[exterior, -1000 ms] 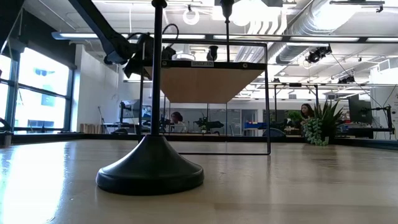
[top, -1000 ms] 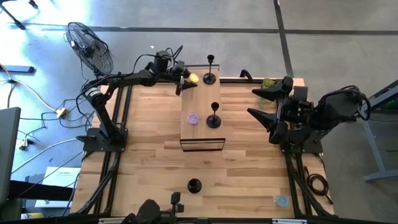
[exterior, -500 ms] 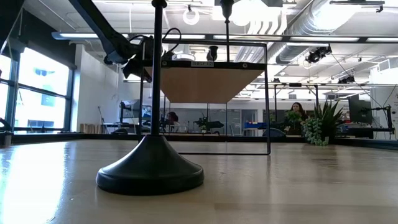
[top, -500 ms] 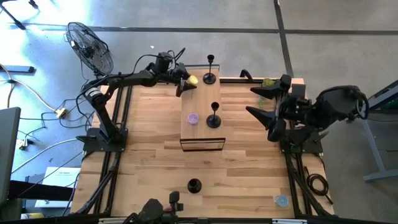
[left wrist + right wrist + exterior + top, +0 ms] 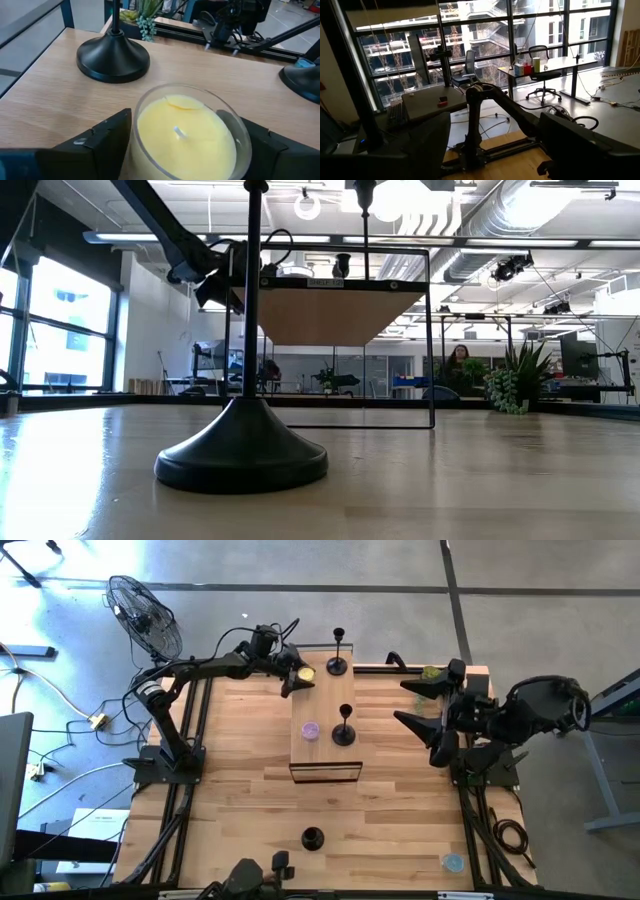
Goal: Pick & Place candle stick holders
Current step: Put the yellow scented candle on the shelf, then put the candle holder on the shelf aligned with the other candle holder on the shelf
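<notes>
The left claw (image 5: 175,150) straddles a yellow candle (image 5: 186,132) on the raised shelf (image 5: 322,745), fingers apart around it. Right claw (image 5: 425,710) waits open. Candle holders: shelf (image 5: 344,728), far edge (image 5: 338,658), near desk (image 5: 313,837).

Raised shelf (image 5: 325,735) mid-table (image 5: 240,790) carries a yellow candle (image 5: 307,669), purple candle (image 5: 310,731) and two candle stick holders (image 5: 343,730) (image 5: 337,664); little room between them. Left claw (image 5: 293,677) crowds the shelf's far corner. Third holder (image 5: 313,837) stands alone near front. Broad bare wood on both sides of shelf.
</notes>
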Robot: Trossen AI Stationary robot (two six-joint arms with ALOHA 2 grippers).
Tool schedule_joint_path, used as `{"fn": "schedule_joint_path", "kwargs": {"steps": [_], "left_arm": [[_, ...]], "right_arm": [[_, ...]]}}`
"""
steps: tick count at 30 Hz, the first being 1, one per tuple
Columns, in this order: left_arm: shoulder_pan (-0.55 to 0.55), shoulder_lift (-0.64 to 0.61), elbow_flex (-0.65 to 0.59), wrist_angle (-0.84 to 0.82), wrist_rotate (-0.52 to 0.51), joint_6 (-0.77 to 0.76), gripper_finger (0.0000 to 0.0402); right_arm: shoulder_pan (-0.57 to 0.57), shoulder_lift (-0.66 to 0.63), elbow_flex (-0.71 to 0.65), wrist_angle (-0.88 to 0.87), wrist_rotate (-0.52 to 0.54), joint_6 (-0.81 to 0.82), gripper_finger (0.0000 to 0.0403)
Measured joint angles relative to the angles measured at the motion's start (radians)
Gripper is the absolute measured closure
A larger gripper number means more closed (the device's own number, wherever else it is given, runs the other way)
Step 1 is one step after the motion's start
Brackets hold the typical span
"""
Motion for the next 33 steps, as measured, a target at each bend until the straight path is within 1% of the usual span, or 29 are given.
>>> {"fn": "schedule_joint_path", "kwargs": {"steps": [7,19,22,26,33], "left_arm": [[0.001,0.000,0.000,0.023,-0.009,-0.039,0.0106],[0.002,-0.003,0.000,0.131,-0.014,-0.147,0.0104],[0.002,-0.036,0.000,0.160,-0.054,-0.157,0.0104],[0.002,-0.102,0.000,0.176,-0.061,-0.158,0.0104],[0.002,-0.264,0.000,0.168,-0.070,-0.171,0.0104]], "right_arm": [[0.000,0.000,0.000,0.000,-0.023,0.018,0.0101],[0.000,0.000,0.000,-0.001,-0.066,0.017,0.0100],[0.000,0.000,0.000,-0.008,-0.072,0.016,0.0100],[0.000,0.000,0.000,-0.019,-0.073,0.016,0.0100],[0.000,0.001,0.000,-0.031,-0.072,-0.011,0.0100]]}}
